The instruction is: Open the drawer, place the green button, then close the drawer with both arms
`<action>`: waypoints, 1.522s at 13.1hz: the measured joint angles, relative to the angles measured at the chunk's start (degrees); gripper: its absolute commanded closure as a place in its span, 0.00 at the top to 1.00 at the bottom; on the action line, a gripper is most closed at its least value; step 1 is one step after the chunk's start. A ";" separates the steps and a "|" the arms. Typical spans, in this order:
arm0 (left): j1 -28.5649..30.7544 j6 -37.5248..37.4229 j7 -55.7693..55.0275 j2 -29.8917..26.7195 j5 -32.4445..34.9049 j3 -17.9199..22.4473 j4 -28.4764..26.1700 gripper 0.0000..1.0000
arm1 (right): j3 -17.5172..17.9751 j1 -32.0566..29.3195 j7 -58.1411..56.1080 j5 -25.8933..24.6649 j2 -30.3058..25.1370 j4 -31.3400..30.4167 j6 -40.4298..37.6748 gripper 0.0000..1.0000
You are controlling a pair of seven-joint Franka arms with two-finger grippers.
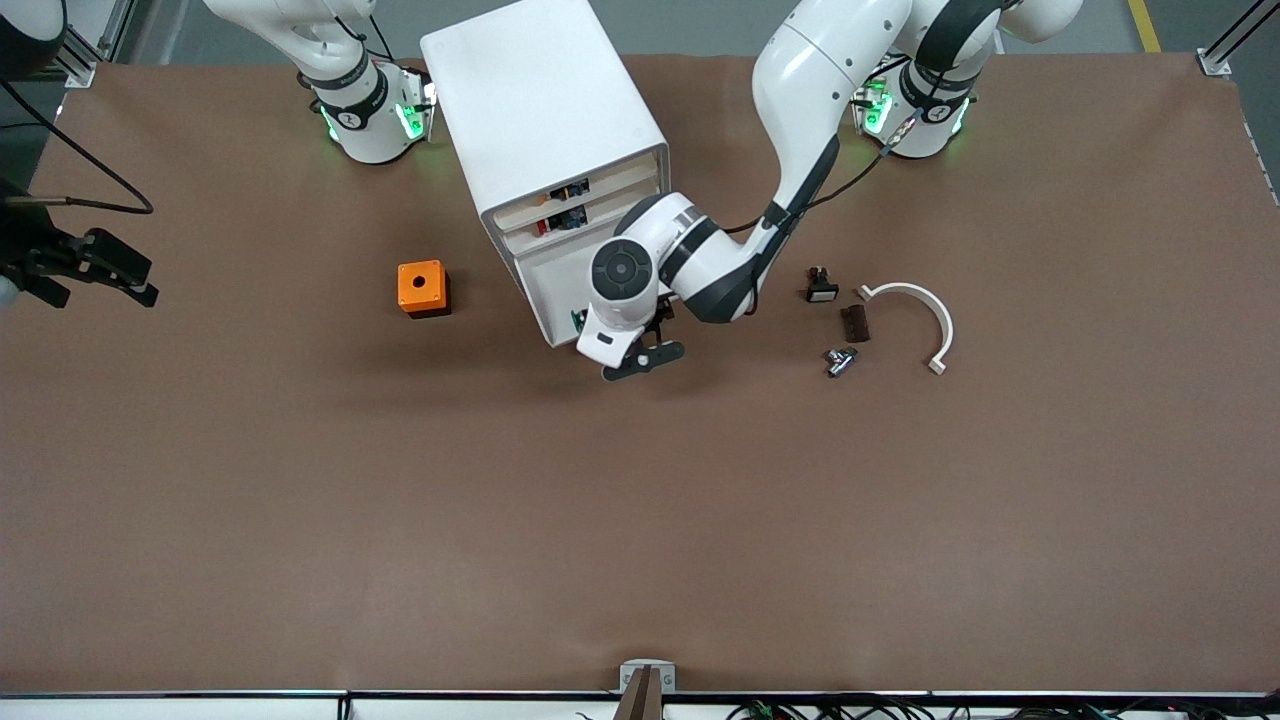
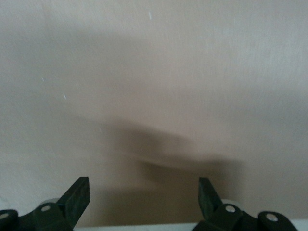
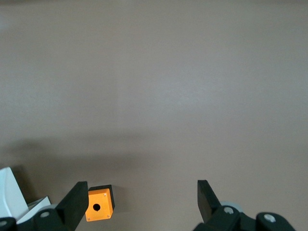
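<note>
The white cabinet (image 1: 545, 100) stands near the robots' bases. Its third drawer (image 1: 545, 285) is pulled out as a shallow white tray. A small green bit, apparently the button (image 1: 578, 320), shows in the drawer at its front end, mostly hidden by the left hand. My left gripper (image 1: 640, 362) is open and empty just past the drawer's front edge, low over the table. In the left wrist view (image 2: 143, 185) it spans bare table. My right gripper (image 1: 140, 282) hangs open and empty at the right arm's end of the table, and it shows open in the right wrist view (image 3: 142, 190).
An orange cube with a hole (image 1: 423, 288) (image 3: 98, 204) sits beside the cabinet toward the right arm's end. Toward the left arm's end lie a black button with a white cap (image 1: 822, 288), a dark block (image 1: 855, 322), a metal piece (image 1: 840, 360) and a white curved part (image 1: 925, 310).
</note>
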 measured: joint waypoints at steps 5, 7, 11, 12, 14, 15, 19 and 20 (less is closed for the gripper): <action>-4.80 0.03 -3.81 -0.08 0.00 -0.09 -0.75 0.99 | 0.17 -0.22 -0.20 0.00 0.00 2.97 -0.61 1.00; -5.92 0.04 -4.72 -0.14 0.00 -0.70 -0.75 0.99 | 0.31 -0.22 -0.22 0.00 0.85 4.96 -3.59 1.00; -5.97 0.06 -5.35 -0.15 -1.07 -2.30 -0.75 0.99 | 0.63 -0.15 -0.22 0.00 4.99 11.89 -10.06 1.00; -5.97 0.06 -5.35 -0.14 -1.76 -2.64 -0.82 0.99 | 0.57 -0.14 -0.21 0.01 5.41 12.29 -10.43 1.00; -5.97 0.06 -5.35 -0.14 -3.29 -3.22 -1.16 0.99 | 0.30 -0.15 -0.21 0.01 5.76 12.30 -11.09 1.00; -5.98 0.06 -5.35 -0.14 -3.51 -3.48 -1.23 0.99 | 0.27 -0.15 -0.21 0.01 5.81 12.30 -11.09 1.00; -4.54 0.52 -6.01 -0.37 -3.73 -3.52 -0.96 0.99 | 0.26 -0.15 -0.21 0.01 5.77 12.38 -10.97 1.00; -2.90 0.48 -6.16 -0.88 -3.73 -3.46 -0.75 0.99 | 0.26 -0.15 -0.21 0.01 5.58 12.06 -10.52 1.00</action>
